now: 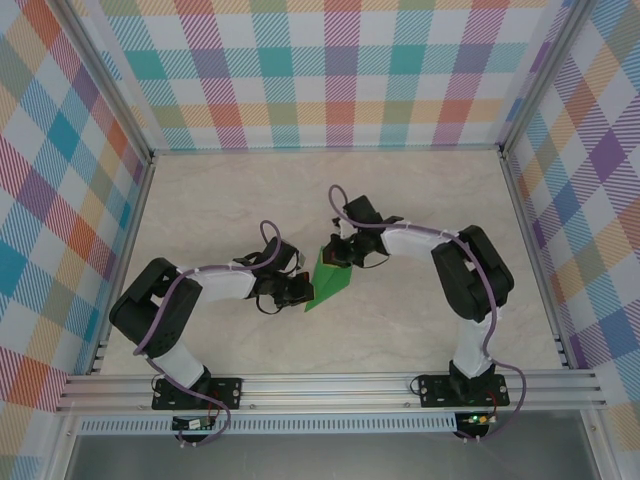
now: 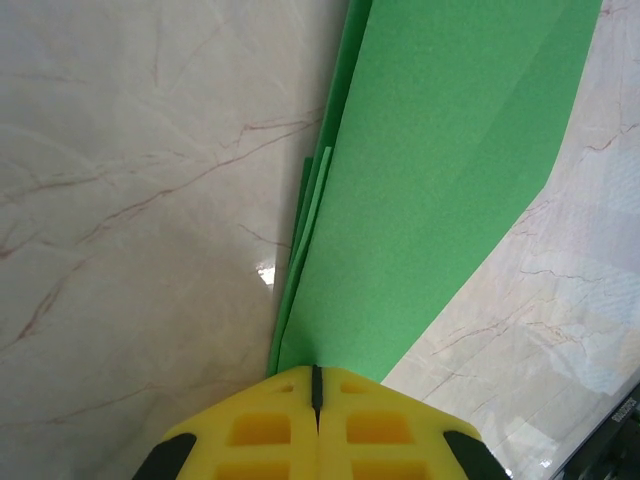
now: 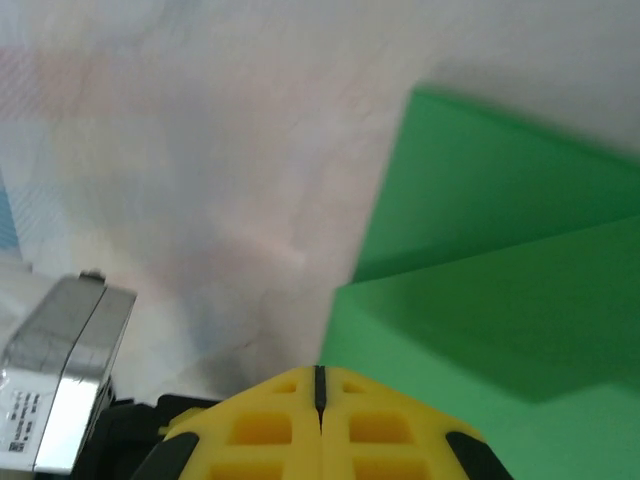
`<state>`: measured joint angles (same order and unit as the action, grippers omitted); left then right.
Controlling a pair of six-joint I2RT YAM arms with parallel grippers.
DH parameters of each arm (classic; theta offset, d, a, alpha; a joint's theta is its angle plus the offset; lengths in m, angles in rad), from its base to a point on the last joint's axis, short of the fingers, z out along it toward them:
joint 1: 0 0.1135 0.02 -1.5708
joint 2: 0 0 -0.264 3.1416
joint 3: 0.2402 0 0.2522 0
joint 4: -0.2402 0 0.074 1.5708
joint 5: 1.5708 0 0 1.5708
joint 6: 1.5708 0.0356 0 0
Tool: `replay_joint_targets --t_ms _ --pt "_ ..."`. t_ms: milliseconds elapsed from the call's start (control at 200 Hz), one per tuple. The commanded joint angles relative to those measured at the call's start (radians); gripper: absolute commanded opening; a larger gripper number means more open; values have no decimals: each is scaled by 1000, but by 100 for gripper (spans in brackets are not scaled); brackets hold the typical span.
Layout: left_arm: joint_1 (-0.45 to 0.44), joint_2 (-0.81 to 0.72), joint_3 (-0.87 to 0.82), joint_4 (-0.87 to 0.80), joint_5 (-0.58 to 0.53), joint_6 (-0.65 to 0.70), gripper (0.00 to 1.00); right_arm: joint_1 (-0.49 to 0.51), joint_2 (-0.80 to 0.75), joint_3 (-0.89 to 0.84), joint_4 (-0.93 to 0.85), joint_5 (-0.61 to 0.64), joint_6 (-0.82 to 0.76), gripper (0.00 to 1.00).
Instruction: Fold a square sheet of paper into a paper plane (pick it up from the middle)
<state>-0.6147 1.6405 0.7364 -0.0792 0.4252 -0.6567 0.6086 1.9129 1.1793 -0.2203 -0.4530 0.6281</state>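
Left gripper [image 1: 297,290]: jaws fully closed, the yellow fingers [image 2: 260,430] pressed pad to pad with a thin dark seam between them. It has hold of nothing. In the left wrist view its tips meet the narrow end of the green paper [image 2: 430,180].
Right gripper [image 1: 338,252]: jaws also fully closed, pad to pad, gripping nothing. In the right wrist view its tips sit at the near edge of the paper, which runs off to the right of them.
Contact: both sets of tips are at the paper; how hard they press cannot be told.
Green paper, position: near the middle of the table [image 1: 250,200], between the two grippers. The left gripper is just beside its lower left edge and the right gripper is at its upper end.
Green paper, condition: folded, no longer square. From above it tapers to a point at the lower left. Stacked layers show along one long edge, and a diagonal crease crosses the broad face. One panel reads darker than the other in the right wrist view.
Flatness: cannot tell whether every layer lies flat.
Table: pale marble-pattern surface.
Surround: checked walls [image 1: 340,70] on three sides.
Other item: a silver metal housing [image 3: 60,370] at the lower left of the right wrist view.
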Motion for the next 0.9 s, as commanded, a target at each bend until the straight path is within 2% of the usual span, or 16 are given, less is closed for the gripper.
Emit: replay_joint_targets --t_ms 0,210,530,690,895 --pt "-7 -27 -4 -48 -8 18 0 17 64 6 29 -23 45 0" --pt "-2 -58 5 86 51 -16 0 17 105 -10 36 -21 41 0" --pt "0 64 46 117 42 -13 0 17 121 -40 33 -17 42 0" --pt "0 59 -1 104 25 -8 0 17 121 -40 14 2 36 0" --pt "0 -1 -121 102 67 0 0 17 127 -27 -31 42 34 0"
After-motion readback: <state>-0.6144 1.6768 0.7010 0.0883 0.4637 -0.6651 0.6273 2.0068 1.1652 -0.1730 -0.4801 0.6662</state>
